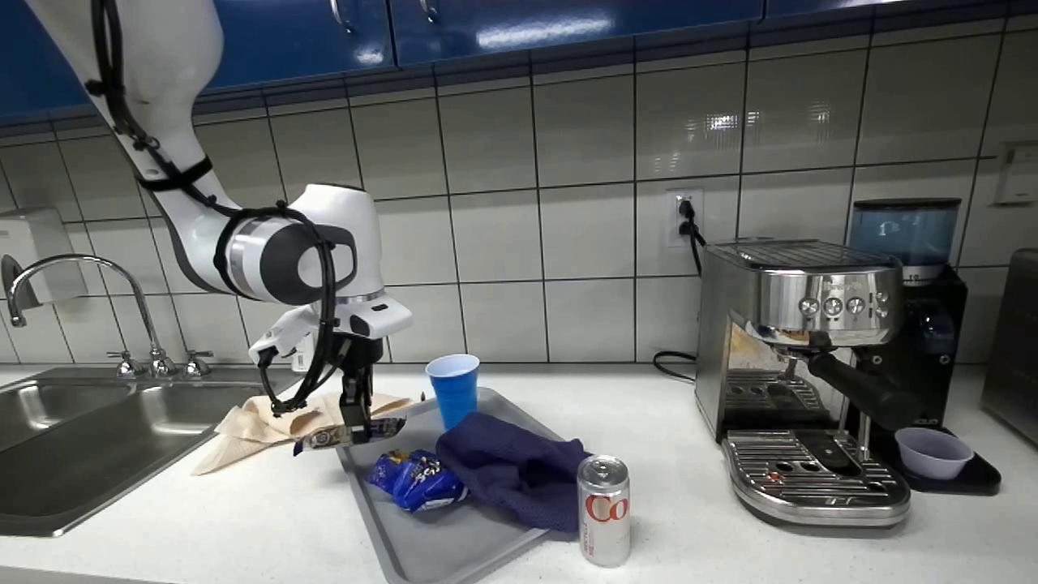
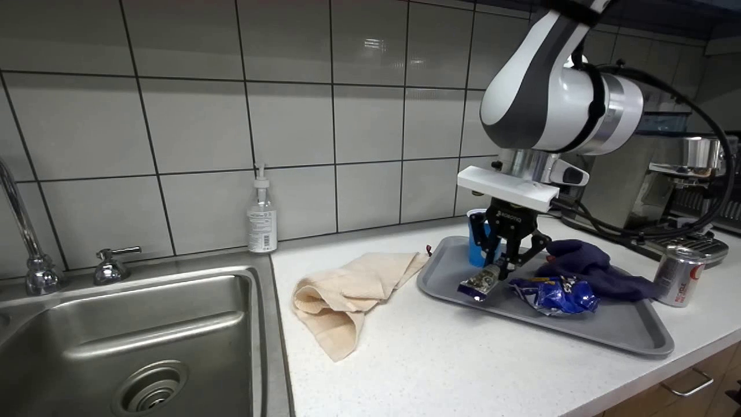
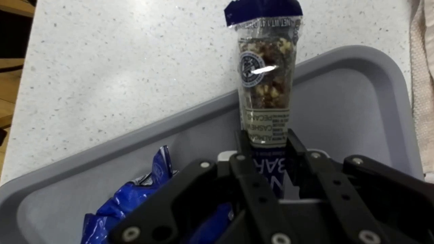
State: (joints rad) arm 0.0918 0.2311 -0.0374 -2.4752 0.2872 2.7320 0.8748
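The jaws gripped the bar (image 3: pixel 266 91) mid-length, likely for balance, partly over the tray (image 3: pixel 339 101); in the wrist view, the packet (image 3: pixel 125 200) lay on it at eight o'clock.

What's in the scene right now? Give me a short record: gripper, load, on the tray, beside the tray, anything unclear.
Gripper: closed on the nut bar
Load: wrapped, its far end past the rim of the tray in the wrist view
On tray: blue cup, upright; crumpled blue packet; bunched dark blue cloth, at least partly
Beside tray: soda can, upright; beige cloth
Unclear: load's height above tray
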